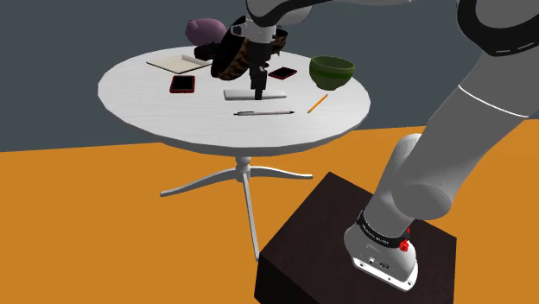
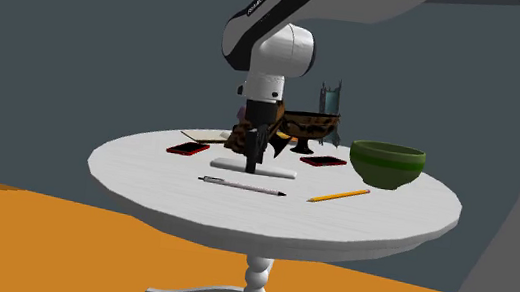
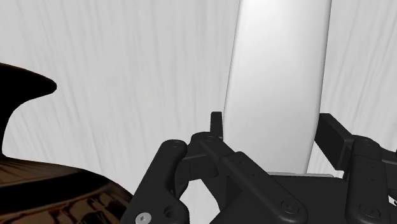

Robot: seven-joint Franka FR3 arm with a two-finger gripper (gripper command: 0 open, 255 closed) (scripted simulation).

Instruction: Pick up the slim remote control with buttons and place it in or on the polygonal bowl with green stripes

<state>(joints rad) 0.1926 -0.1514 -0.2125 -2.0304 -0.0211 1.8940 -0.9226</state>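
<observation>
The remote (image 1: 237,92) is a plain white slim slab lying flat on the round white table (image 1: 138,95); no buttons are drawn on it. My black gripper (image 1: 256,89) stands straight down over the remote's middle. In the wrist view the fingers (image 3: 217,127) clasp the long sides of the remote (image 3: 280,76), so the gripper (image 3: 273,127) is shut on it. From the second exterior view, the gripper (image 2: 253,157) reaches down to the remote (image 2: 267,168) on the tabletop. The green bowl (image 1: 332,72) (image 2: 387,165) stands apart, toward the shoulder view's right.
Two red-edged phones (image 1: 182,84) (image 1: 282,73) flank the remote. A pen (image 1: 263,112) and a pencil (image 1: 317,102) lie nearer the table's front. A dark brown dish (image 1: 231,52), a notebook (image 1: 180,63) and a pink object (image 1: 205,31) sit behind the gripper.
</observation>
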